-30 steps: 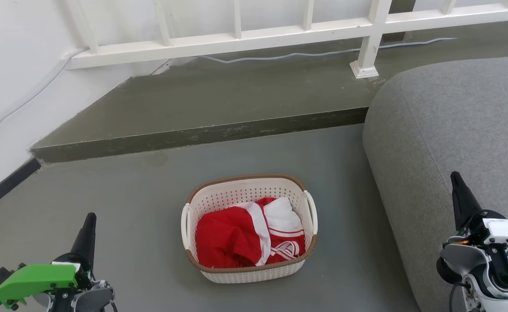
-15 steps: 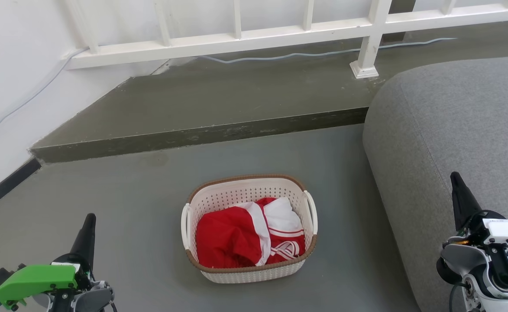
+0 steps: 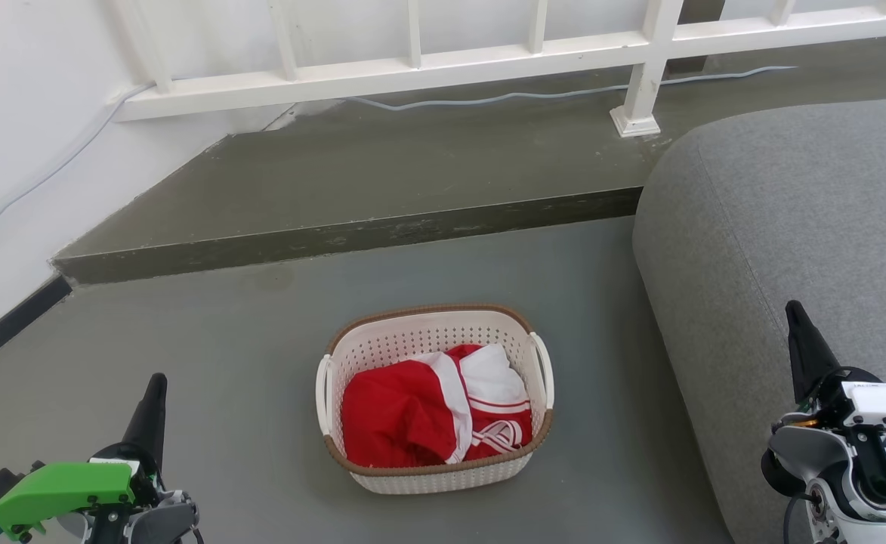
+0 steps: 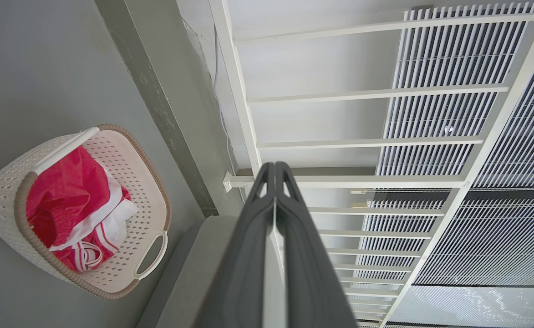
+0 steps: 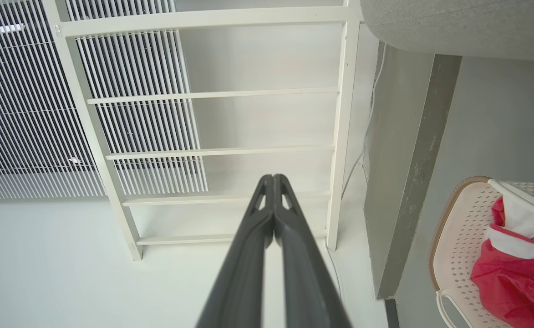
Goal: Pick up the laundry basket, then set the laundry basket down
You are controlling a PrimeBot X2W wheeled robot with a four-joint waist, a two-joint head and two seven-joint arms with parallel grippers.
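Grey floor [image 3: 246, 363], one laundry basket [image 3: 435, 472], two closed claws apart.

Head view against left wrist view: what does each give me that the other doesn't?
Head view: the right gripper in front of the grey sofa, and the green housing on the left arm. Left wrist view: slatted louvre panels behind the white railing, and the left gripper end-on, fingers pressed together. Shared: the laundry basket on the floor holding red and white clothes, the step, railing and sofa.

left of laundry basket [image 3: 443, 480]: bare floor [image 3: 223, 340] | right: sofa [image 3: 790, 227] near | behind: step [image 3: 352, 236]
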